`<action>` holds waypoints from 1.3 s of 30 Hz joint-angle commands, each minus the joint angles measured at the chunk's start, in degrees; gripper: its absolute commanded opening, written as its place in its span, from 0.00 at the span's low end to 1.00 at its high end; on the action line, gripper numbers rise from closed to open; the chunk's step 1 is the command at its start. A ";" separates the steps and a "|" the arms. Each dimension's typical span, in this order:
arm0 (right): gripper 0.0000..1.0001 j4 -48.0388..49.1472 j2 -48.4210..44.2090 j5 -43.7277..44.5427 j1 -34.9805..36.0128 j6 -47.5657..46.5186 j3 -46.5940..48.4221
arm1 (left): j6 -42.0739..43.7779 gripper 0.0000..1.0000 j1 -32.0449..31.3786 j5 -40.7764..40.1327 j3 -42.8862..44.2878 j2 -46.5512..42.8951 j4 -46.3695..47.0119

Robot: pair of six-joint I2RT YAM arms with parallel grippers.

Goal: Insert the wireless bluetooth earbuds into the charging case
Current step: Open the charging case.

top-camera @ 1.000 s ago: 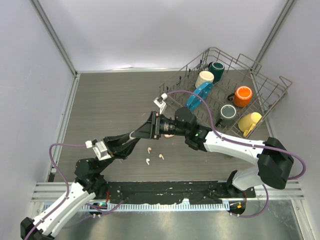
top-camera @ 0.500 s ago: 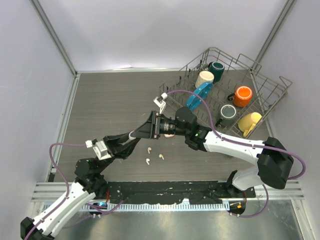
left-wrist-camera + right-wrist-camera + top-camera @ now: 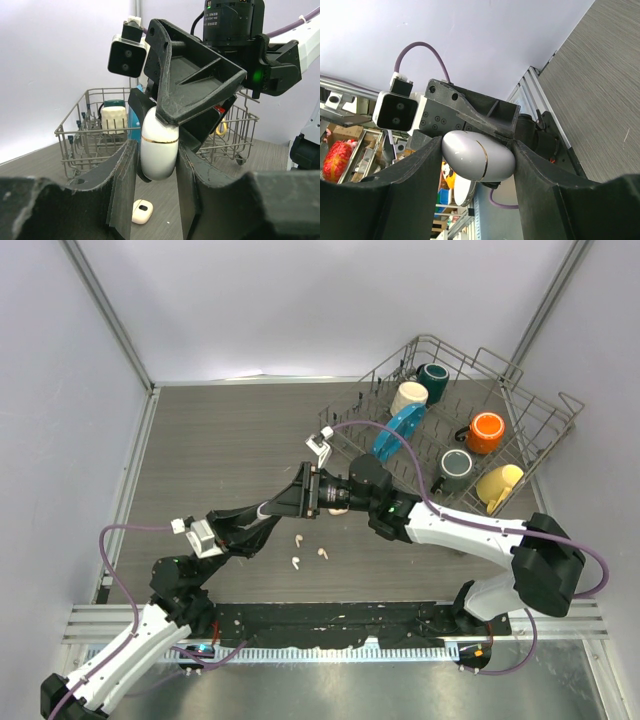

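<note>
The white egg-shaped charging case [image 3: 159, 150] with a thin gold seam hangs in the air between both grippers. My right gripper [image 3: 477, 150] is shut on the case [image 3: 477, 156], its fingers pressing the two ends. My left gripper [image 3: 155, 152] has its fingers against the case's sides. In the top view the two grippers meet at centre, left [image 3: 270, 512] and right [image 3: 292, 502], and they hide the case. Three tiny earbuds lie on the table just below them: one [image 3: 298, 539], one white [image 3: 295, 562], one peach [image 3: 322, 552].
A small peach-beige rounded item [image 3: 141, 211] with a dark oval mark lies on the table under the grippers. A wire dish rack [image 3: 545, 435] at the back right holds several mugs and a blue utensil [image 3: 398, 428]. Grey walls enclose the table.
</note>
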 commanded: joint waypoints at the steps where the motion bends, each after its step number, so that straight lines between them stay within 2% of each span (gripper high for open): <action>1: 0.31 3.42 -0.09 -0.95 0.26 0.20 0.49 | -0.38 0.39 -0.01 -1.34 0.43 0.59 3.43; 4: 0.31 3.77 -0.26 -0.95 0.26 0.21 0.49 | -0.38 0.33 -0.01 -1.16 0.34 0.94 3.43; 5: 0.31 3.77 -0.26 -0.86 0.26 0.21 0.40 | -0.38 0.27 -0.01 -0.82 0.42 1.03 3.43; 6: 0.31 3.68 -0.26 -0.95 0.26 0.12 0.49 | -0.38 0.16 -0.01 -0.81 0.43 1.20 3.34; 7: 0.32 3.68 -0.26 -0.95 0.26 0.03 0.49 | -0.38 0.09 -0.01 -0.64 0.43 1.29 3.43; 9: 0.36 4.20 -0.35 -1.12 0.26 -0.06 0.14 | -0.12 0.00 -0.01 -0.37 0.51 1.90 3.26; 11: 0.45 4.04 -0.70 -0.95 0.26 -0.58 0.22 | -0.12 0.00 -0.01 -0.02 0.60 2.26 3.08; 12: 0.55 3.60 -0.88 -0.95 0.26 -1.11 0.22 | -0.20 0.00 -0.01 -0.02 0.51 2.35 3.08; 13: 0.60 2.64 -1.23 -0.08 0.17 -1.98 0.40 | -0.20 0.00 -0.01 -0.11 0.34 2.26 3.08; 15: 0.69 -4.20 -3.51 2.55 0.17 -7.51 1.45 | -0.20 0.00 -0.01 -0.63 0.16 1.73 3.08; 18: 0.74 -10.55 -7.54 7.57 0.17 -14.11 1.89 | 0.06 0.00 -0.01 -1.69 -0.36 0.33 2.90; 23: 0.76 -12.93 -10.02 8.28 0.17 -18.69 2.16 | 0.41 0.00 -0.01 -3.36 -1.51 -1.34 3.52; 39: 0.74 -15.30 -7.65 10.12 0.26 -18.95 3.91 | 0.67 0.00 -0.01 -0.82 -0.72 -0.29 4.66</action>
